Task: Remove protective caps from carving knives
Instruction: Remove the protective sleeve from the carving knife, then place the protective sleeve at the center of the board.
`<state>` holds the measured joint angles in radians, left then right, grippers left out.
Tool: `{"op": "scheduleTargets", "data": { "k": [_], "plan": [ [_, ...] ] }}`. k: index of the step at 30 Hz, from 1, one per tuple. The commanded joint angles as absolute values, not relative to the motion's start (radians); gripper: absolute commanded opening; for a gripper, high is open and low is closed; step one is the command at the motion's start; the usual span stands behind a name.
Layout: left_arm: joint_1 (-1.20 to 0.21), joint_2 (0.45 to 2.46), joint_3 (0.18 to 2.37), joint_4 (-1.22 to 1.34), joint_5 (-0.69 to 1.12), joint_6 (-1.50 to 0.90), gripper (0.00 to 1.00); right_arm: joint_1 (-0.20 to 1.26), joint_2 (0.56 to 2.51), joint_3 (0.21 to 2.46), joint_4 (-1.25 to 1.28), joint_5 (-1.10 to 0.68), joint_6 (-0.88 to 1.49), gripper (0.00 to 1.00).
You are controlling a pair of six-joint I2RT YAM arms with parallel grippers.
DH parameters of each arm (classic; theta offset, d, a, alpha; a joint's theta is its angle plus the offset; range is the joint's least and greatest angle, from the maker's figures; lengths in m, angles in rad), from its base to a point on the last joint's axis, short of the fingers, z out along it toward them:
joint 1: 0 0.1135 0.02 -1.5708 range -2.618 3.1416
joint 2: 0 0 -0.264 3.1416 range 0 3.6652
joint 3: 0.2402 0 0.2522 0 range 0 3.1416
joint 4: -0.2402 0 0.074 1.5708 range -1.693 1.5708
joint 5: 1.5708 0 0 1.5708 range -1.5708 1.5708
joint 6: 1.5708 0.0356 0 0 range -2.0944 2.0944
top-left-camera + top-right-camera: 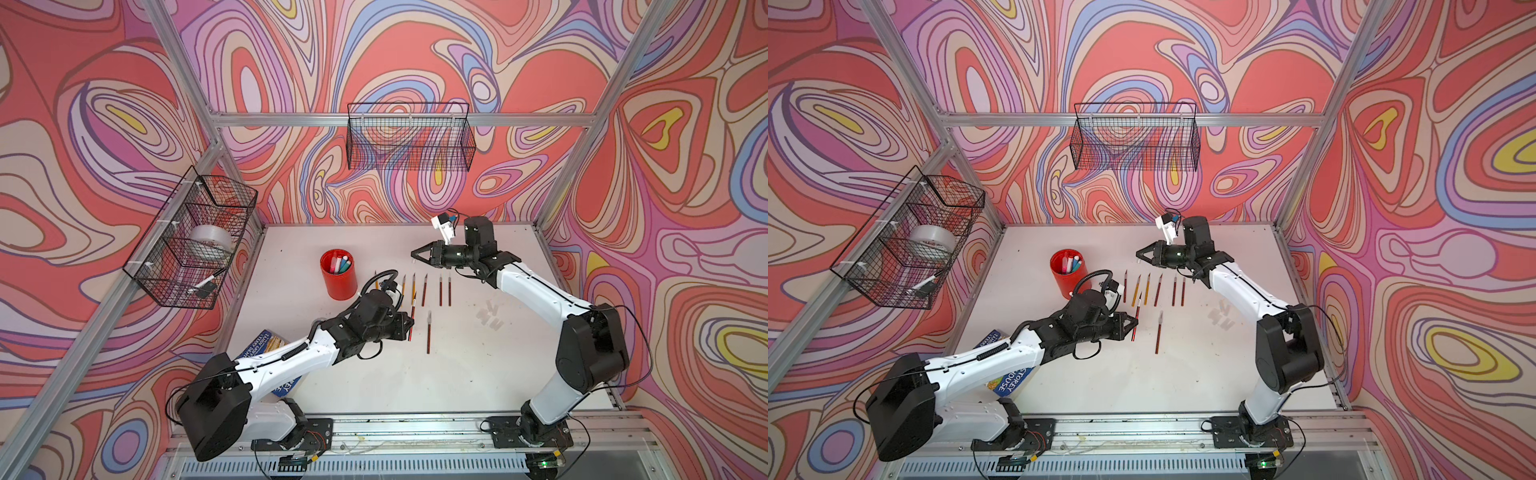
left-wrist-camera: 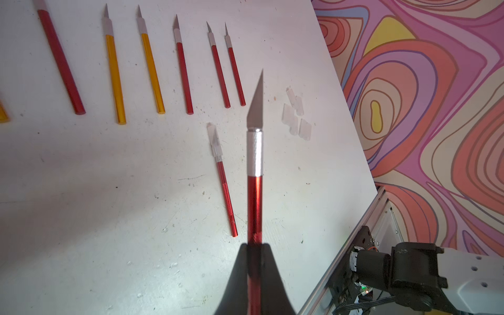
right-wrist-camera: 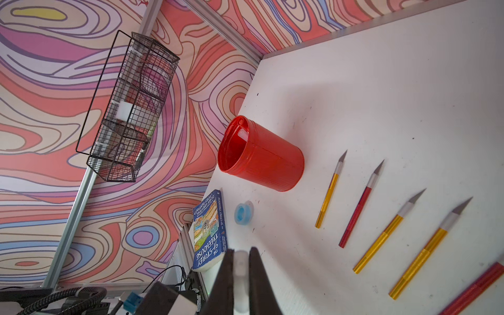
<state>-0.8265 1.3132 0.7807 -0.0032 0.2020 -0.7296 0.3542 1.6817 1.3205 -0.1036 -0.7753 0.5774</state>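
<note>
The scuffed matte white worktop [image 1: 457,374] carries everything. The left tool [image 2: 255,249] is clenched on a slim, glossy red carving knife [image 2: 255,196], whose knurled collar and pointed bare blade jut past its tips. The right tool [image 3: 241,255] pinches a translucent protective cap [image 3: 241,263]. The cap is best dropped onto the loose caps [image 2: 289,118] to the right of that tool, well clear of the blade.

Swirl-patterned walls [image 1: 415,50], white tabletop [image 1: 478,374]

Both arms have white shells between bulky black joint housings. The left arm [image 1: 266,365], lower left in both top views, carries a ribbed black cable sleeve [image 1: 294,352]; the right arm [image 1: 536,295] has thin black cables. Its wedge-shaped right gripper [image 1: 414,254] is black.
</note>
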Motion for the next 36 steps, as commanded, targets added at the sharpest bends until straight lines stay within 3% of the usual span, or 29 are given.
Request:
{"op": "scheduleTargets", "data": {
  "k": [1,24,36],
  "plan": [
    [-0.826,1.318,0.776,-0.022,0.202,-0.727,0.00,0.335,1.699,1.338,-0.104,-0.766,0.563,0.00],
    [-0.789,1.379,0.822,-0.035,0.221,-0.675,0.00,0.256,1.543,1.045,-0.516,-0.103,0.388,0.00],
    [-0.759,1.496,0.896,-0.006,0.305,-0.652,0.00,0.253,1.500,0.921,-0.589,0.071,0.421,0.00]
  ]
}}
